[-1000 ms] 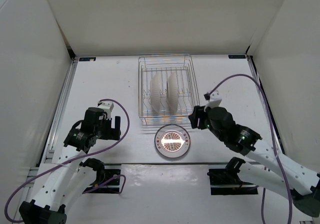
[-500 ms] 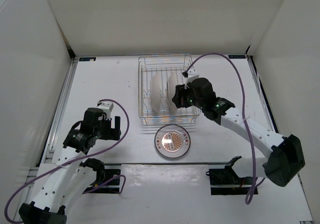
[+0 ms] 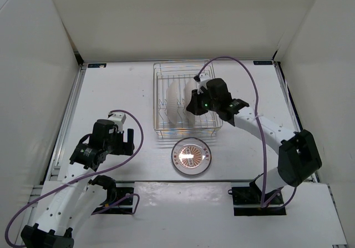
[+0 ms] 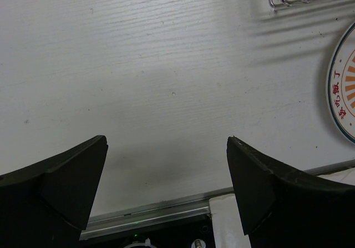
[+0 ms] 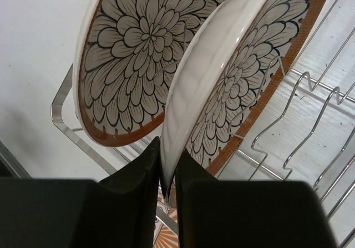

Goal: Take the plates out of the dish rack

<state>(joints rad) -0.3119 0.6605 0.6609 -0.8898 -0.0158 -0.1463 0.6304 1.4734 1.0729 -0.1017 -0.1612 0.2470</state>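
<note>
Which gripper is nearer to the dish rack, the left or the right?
Right. The right gripper is inside the dish rack, shut on a brown-rimmed plate by its edge. The left gripper hangs open over the table, off the rack's near left corner.

Robot lab test cell: plain white wall panels (image 3: 183, 15) around a white table (image 3: 122, 87) with metal edge rail (image 3: 65, 127).

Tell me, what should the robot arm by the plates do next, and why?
Probably lift straight up. The right fingers seem to pinch the rim of the nearer brown-rimmed petal-patterned round plate standing on edge in the silver wire dish rack.
</note>
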